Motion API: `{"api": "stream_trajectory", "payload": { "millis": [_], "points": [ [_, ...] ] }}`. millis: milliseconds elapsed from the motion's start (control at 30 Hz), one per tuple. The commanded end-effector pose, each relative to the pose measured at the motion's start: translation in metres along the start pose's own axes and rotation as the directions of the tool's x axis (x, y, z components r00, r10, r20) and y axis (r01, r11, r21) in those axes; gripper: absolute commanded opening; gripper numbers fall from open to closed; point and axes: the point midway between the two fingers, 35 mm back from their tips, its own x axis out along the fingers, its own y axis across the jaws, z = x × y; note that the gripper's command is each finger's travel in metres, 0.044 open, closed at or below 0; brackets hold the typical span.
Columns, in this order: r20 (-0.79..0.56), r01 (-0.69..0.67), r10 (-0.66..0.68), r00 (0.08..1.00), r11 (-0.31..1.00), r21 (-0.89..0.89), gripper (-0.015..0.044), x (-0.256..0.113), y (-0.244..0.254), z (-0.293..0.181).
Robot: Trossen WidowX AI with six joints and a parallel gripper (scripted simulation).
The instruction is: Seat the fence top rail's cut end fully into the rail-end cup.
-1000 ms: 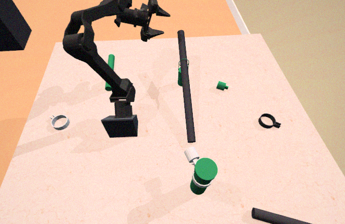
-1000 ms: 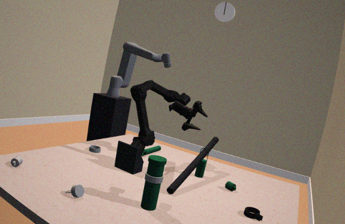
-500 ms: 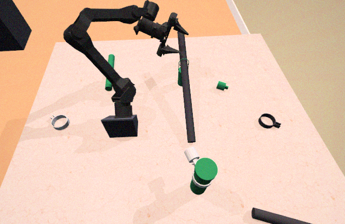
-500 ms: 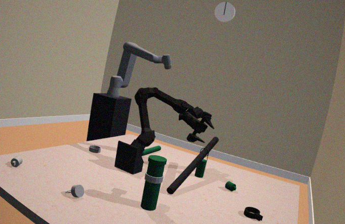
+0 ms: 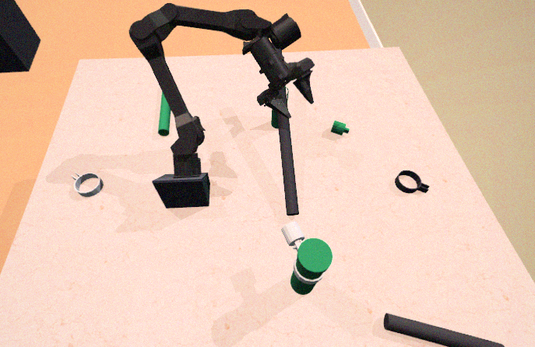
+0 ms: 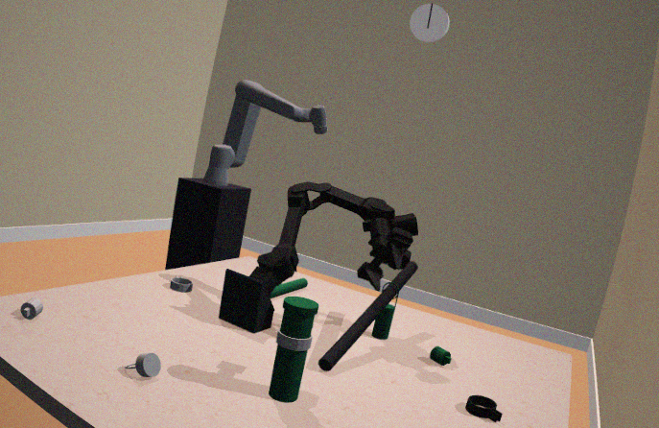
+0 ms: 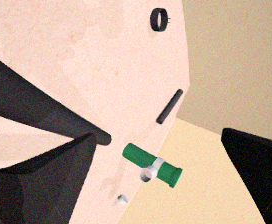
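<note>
The dark grey rail (image 5: 287, 163) (image 6: 365, 320) (image 7: 47, 112) passes through the thin wire loop (image 6: 396, 296) above the small green post (image 5: 275, 119) (image 6: 382, 324). Its near end stands free, a short gap from the white rail-end cup (image 5: 291, 233) (image 7: 147, 174). The cup hangs on the pale brace band (image 5: 307, 279) (image 6: 294, 341) around the big green post (image 5: 314, 255) (image 6: 288, 372) (image 7: 136, 154), high up below its cap; the post hides the cup in the exterior view. My gripper (image 5: 301, 109) (image 7: 160, 137) is open and empty, with the rail beside one finger, outside the gap. Contact is unclear.
A black ring (image 5: 408, 181) (image 6: 481, 407) and green fitting (image 5: 339, 127) (image 6: 439, 355) lie to one side. A grey ring (image 5: 88, 184) (image 6: 180, 285) and green rod (image 5: 164, 118) (image 6: 290, 287) lie near the arm. Another dark rod (image 5: 440, 332) and a grey cap (image 6: 149, 365) lie near the post.
</note>
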Motion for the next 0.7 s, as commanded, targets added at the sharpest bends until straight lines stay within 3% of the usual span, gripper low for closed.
{"api": "stream_trajectory", "payload": {
  "millis": [0,133,300,533,667],
  "points": [
    [-0.052,-0.156,0.165,0.985,0.977,0.145,0.044,0.025,-0.009,-0.028],
    [-0.022,-0.318,0.347,0.938,0.882,0.347,0.044,0.046,-0.019,-0.058],
    [0.127,-0.458,0.481,0.867,0.673,0.58,0.044,0.061,-0.035,-0.096],
    [0.45,-0.602,0.455,0.769,0.279,0.748,0.044,0.065,-0.064,-0.14],
    [0.482,-0.616,0.439,0.758,0.238,0.751,0.044,0.064,-0.067,-0.144]
  ]
}}
